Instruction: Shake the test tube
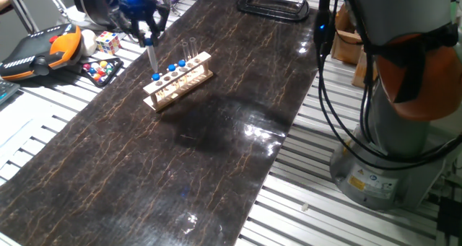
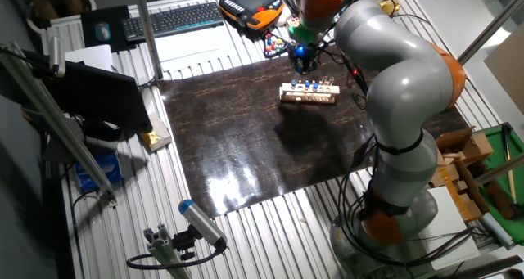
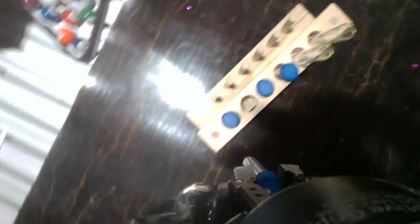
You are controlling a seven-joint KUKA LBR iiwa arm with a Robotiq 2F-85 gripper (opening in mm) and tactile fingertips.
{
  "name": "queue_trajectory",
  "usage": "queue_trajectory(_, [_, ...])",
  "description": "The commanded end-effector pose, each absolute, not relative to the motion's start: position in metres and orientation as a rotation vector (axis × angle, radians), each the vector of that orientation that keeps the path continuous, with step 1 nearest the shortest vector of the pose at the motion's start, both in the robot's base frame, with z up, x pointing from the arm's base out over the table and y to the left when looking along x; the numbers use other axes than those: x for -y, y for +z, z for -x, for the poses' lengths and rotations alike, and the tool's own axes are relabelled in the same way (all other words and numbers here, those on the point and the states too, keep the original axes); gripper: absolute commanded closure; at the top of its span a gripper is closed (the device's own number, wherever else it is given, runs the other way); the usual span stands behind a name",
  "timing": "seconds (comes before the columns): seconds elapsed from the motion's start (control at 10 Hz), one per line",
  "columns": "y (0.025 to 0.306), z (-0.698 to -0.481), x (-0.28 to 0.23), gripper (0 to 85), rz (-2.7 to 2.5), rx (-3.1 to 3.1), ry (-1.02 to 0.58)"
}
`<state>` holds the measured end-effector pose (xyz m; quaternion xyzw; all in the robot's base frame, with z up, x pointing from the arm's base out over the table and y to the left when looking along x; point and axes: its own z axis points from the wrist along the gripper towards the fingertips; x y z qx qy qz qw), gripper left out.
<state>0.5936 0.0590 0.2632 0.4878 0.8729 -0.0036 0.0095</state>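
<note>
A wooden rack (image 1: 178,80) stands on the dark mat (image 1: 180,159) at the far left. It holds three blue-capped tubes (image 3: 265,88) with one empty hole between them, and two taller uncapped tubes (image 1: 189,50) at its far end. My gripper (image 1: 148,35) is shut on the test tube (image 1: 152,58) at its blue cap (image 3: 268,180). The tube hangs upright, clear of the rack, above its near left end. In the other fixed view the gripper (image 2: 304,60) hovers just behind the rack (image 2: 309,93).
A tray of coloured balls (image 1: 101,71), a puzzle cube (image 1: 108,41) and an orange-and-black pendant (image 1: 43,51) lie left of the mat. A black clamp (image 1: 274,4) sits at the mat's far end. The arm's base (image 1: 397,152) stands to the right.
</note>
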Motion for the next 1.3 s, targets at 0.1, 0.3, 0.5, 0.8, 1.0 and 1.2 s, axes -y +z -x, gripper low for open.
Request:
queue_trajectory(0.1, [0.264,-0.593,-0.072,84.3,-1.383,-2.782,-0.016])
queue_trajectory(0.3, [0.267,-0.591,-0.079,84.3,-1.214,-2.849,-0.027])
queue_trajectory(0.5, [0.267,-0.593,-0.07,84.3,-0.965,-2.905,-0.118])
queue_trajectory(0.8, [0.253,-0.596,-0.023,84.3,-0.428,-2.982,-0.312])
queue_trajectory(1.0, [0.257,-0.597,-0.017,84.3,-0.265,-3.0,-0.393])
queue_trajectory(1.2, [0.259,-0.597,-0.017,84.3,-0.225,-3.029,-0.32])
